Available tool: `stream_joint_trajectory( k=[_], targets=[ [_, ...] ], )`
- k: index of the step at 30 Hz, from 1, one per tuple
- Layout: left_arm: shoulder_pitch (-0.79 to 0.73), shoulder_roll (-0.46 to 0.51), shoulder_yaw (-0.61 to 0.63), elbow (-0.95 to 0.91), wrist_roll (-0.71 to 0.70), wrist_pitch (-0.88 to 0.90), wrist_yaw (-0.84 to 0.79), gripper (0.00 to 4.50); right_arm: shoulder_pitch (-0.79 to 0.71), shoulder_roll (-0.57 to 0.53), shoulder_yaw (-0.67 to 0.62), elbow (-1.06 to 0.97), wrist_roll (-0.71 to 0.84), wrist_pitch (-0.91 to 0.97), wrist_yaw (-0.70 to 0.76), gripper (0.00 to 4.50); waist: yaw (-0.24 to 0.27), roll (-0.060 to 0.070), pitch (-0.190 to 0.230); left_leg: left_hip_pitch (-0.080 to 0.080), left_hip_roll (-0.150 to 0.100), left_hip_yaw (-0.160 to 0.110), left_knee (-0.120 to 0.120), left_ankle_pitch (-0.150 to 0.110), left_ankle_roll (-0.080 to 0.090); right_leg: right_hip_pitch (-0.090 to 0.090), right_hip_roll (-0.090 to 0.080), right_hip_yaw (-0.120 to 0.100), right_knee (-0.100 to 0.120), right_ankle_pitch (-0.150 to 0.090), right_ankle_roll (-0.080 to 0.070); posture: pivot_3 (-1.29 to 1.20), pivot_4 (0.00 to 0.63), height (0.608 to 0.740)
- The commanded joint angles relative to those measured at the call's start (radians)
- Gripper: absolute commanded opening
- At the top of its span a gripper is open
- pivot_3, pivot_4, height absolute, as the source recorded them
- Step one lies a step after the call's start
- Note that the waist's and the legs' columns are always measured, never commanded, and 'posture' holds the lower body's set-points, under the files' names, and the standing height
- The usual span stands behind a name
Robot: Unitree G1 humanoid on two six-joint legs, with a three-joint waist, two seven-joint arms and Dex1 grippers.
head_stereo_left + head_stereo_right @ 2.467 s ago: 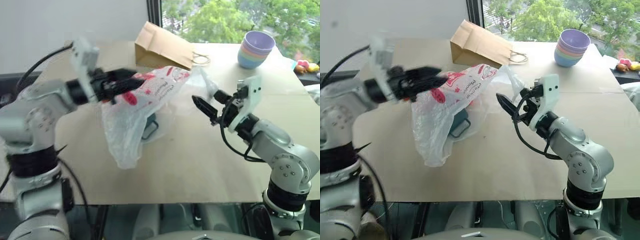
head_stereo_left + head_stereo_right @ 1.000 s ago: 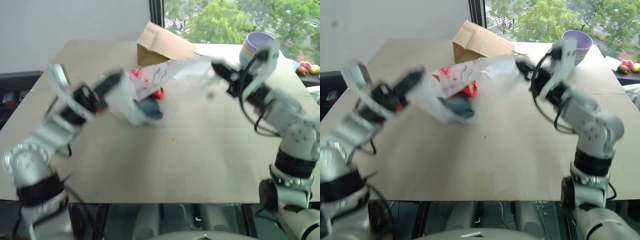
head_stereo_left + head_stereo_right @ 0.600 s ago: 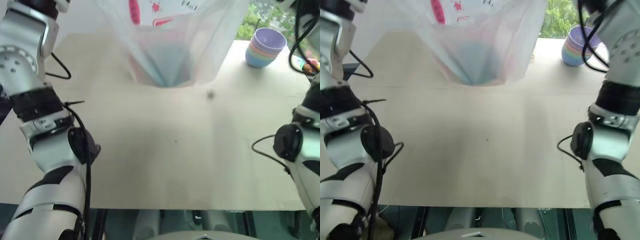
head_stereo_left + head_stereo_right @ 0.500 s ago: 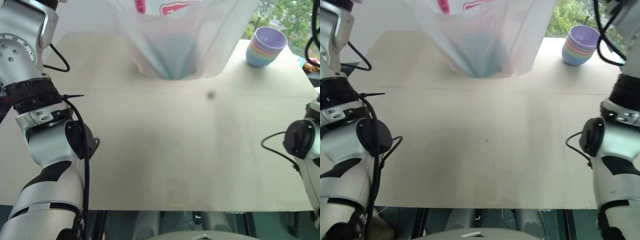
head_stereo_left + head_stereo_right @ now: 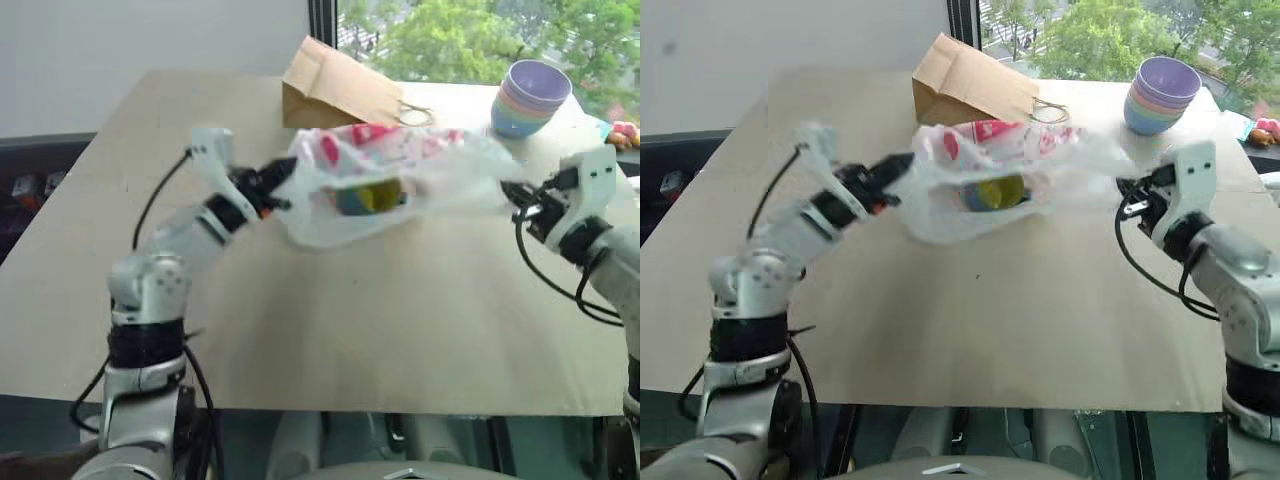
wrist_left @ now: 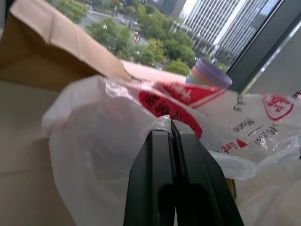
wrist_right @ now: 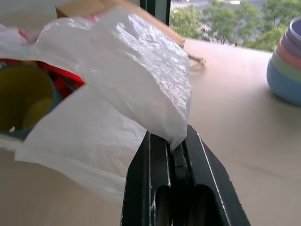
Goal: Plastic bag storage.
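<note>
The plastic bag point(image 5: 400, 170), thin, white and crinkly with red print, hangs stretched sideways just above the table point(image 5: 350, 320). My left gripper point(image 5: 278, 182) is shut on the bag's left edge; the left wrist view shows its fingertips point(image 6: 165, 134) pinching the film. My right gripper point(image 5: 510, 190) is shut on the bag's right edge, with plastic bunched over its fingers point(image 7: 160, 155) in the right wrist view. A blue cup with a yellow inside point(image 5: 365, 197) lies within the bag and shows through it.
A brown paper bag point(image 5: 340, 85) with handles lies on its side at the back of the table, just behind the plastic bag. A stack of pastel bowls point(image 5: 528, 95) stands at the back right. Bare tabletop stretches in front of the bag.
Half a second ago both arms held the bag high above the table, hanging down. Both have since dropped, and the bag now hangs low, spread between the grippers.
</note>
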Motion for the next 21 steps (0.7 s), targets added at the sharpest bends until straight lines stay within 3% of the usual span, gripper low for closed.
stream_joint_trajectory(
  k=[1, 2, 5, 11, 12, 16, 21],
  targets=[
    [0.055, 0.011, 0.020, -0.103, 0.052, -0.066, -0.048, 0.28, 0.062, -0.006, -0.003, -0.076, -0.036, -0.060, 0.021, 0.00, -0.003, 0.000, 0.000, 0.001, 0.000, 0.000, 0.000, 0.000, 0.000, 0.001, 0.001, 0.001, 0.000, -0.001, 0.001, 0.00, 0.150, 0.740],
    [0.073, 0.011, 0.027, -0.113, 0.062, -0.075, -0.057, 0.56, 0.080, -0.006, -0.003, -0.082, -0.039, -0.066, 0.030, 0.00, -0.003, 0.000, 0.000, 0.002, 0.001, 0.000, 0.000, 0.000, 0.000, 0.001, 0.001, 0.001, 0.000, -0.003, 0.001, 0.00, 0.150, 0.740],
    [0.156, 0.056, 0.072, -0.173, 0.078, -0.086, -0.102, 1.80, 0.226, -0.045, -0.007, -0.141, -0.068, -0.154, 0.139, 0.79, -0.002, 0.000, -0.001, 0.003, 0.001, 0.000, 0.001, 0.001, 0.000, 0.001, 0.002, 0.002, 0.002, -0.003, 0.001, 0.00, 0.150, 0.740],
    [0.388, 0.181, 0.271, -0.243, 0.019, -0.043, -0.204, 4.38, 0.523, -0.031, -0.192, -0.280, 0.026, -0.214, 0.273, 3.47, -0.001, 0.000, -0.001, 0.000, 0.001, 0.000, 0.000, 0.001, 0.000, -0.001, 0.001, 0.002, 0.001, -0.001, 0.004, 0.00, 0.150, 0.740],
    [0.400, 0.188, 0.298, -0.233, 0.016, -0.038, -0.196, 4.50, 0.580, -0.031, -0.214, -0.294, 0.030, -0.231, 0.309, 3.88, 0.000, 0.000, -0.001, 0.000, 0.001, 0.000, 0.000, 0.001, 0.000, -0.001, 0.001, 0.001, 0.000, -0.001, 0.004, 0.00, 0.150, 0.740],
    [0.406, 0.244, 0.346, -0.141, 0.057, -0.048, -0.233, 4.50, 0.823, -0.011, -0.226, -0.290, -0.070, -0.381, 0.432, 3.88, 0.015, -0.003, -0.004, 0.002, 0.001, -0.002, 0.001, 0.001, 0.000, 0.003, 0.001, -0.001, 0.000, -0.004, 0.001, 0.00, 0.150, 0.740],
    [0.440, 0.316, 0.359, -0.034, 0.114, -0.089, -0.355, 4.50, 0.855, 0.036, -0.160, -0.169, -0.206, -0.522, 0.413, 3.88, -0.006, -0.006, -0.006, 0.017, 0.003, 0.001, 0.000, 0.000, -0.001, 0.014, -0.001, 0.001, -0.003, -0.004, 0.001, 0.00, 0.150, 0.740]
  ],
)
